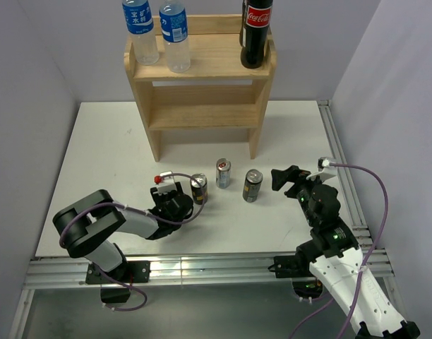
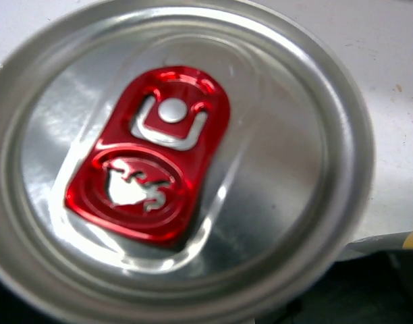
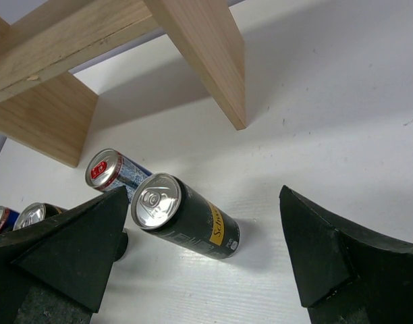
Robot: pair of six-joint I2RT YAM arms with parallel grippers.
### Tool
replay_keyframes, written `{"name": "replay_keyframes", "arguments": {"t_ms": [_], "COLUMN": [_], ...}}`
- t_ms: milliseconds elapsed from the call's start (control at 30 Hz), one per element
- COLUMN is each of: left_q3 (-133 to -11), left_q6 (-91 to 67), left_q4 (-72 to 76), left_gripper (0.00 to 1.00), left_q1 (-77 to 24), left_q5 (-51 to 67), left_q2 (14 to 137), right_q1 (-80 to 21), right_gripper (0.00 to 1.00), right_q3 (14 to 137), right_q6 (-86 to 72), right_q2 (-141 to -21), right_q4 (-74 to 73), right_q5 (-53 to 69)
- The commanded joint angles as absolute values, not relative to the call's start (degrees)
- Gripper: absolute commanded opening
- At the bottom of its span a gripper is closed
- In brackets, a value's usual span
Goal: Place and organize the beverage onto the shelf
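Note:
The pale wood shelf [image 1: 210, 62] stands at the back; its side panels show in the right wrist view [image 3: 206, 54]. Four cans stand on the table in front of it. My left gripper [image 1: 182, 197] is closed around the leftmost can [image 1: 199, 188]. That can's silver top with a red tab [image 2: 193, 169] fills the left wrist view and hides the fingers. My right gripper [image 1: 288, 179] [image 3: 203, 266] is open and empty, just right of the black can [image 1: 253, 186] [image 3: 189, 219]. The blue-and-silver can [image 1: 223, 173] [image 3: 115, 172] stands between two of the others.
Two water bottles [image 1: 142, 32] [image 1: 175, 35] stand at the left of the shelf's top board and a cola bottle [image 1: 256, 32] at its right. The shelf's lower tier [image 1: 202, 116] holds nothing. Walls close in on both sides.

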State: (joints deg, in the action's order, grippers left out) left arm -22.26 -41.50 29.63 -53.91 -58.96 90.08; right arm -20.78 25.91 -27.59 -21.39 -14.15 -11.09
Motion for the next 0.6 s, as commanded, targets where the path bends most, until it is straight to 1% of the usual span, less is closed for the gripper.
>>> {"name": "replay_keyframes", "arguments": {"t_ms": [0,133,167,200,233,300,333,433,567], "left_q3": [-23.6,-24.6,-25.6,-26.9,-30.3,-34.1,-36.1,-37.3,-40.4], "left_q6": [-41.1,-40.4,-40.2,-40.6,-41.1,-43.8,-41.7,-34.3,-26.5], "left_q4": [30.7,29.4,28.0,21.9,18.6,10.5,9.1,11.2,14.7], "left_gripper": [0.17,0.11,0.06,0.02,0.00,0.00,0.00,0.00,0.00], "left_q1": [-53.8,-54.8,-55.2,-55.6,-56.4,-58.2,-58.3,-58.3,-56.1], "left_q5": [-61.7,-63.5,-64.2,-65.4,-68.3,-69.4,-68.8,-66.4,-59.9], "left_q2": [88.2,87.1,86.7,85.8,85.4,83.6,82.5,76.7,70.1], "right_q1": [-21.2,-21.3,-21.2,-21.2,-21.2,-21.2,-21.2,-21.2,-21.2], "right_gripper": [1.00,1.00,1.00,1.00,1.00,1.00,1.00,1.00,1.00], "right_q3": [27.4,27.4,27.3,27.3,27.3,27.3,27.4,27.2,27.2], "right_q6": [-26.9,-26.9,-26.9,-26.9,-27.0,-26.9,-27.0,-27.1,-27.2], "right_q2": [-21.4,-21.3,-21.2,-21.3,-21.3,-21.4,-21.4,-21.1,-20.8], "right_q4": [-13.4,-13.5,-13.5,-13.4,-13.4,-13.4,-13.4,-13.2,-13.1], "right_q5": [-11.3,-11.3,-11.3,-11.3,-11.3,-11.2,-11.2,-11.2,-11.1]}}
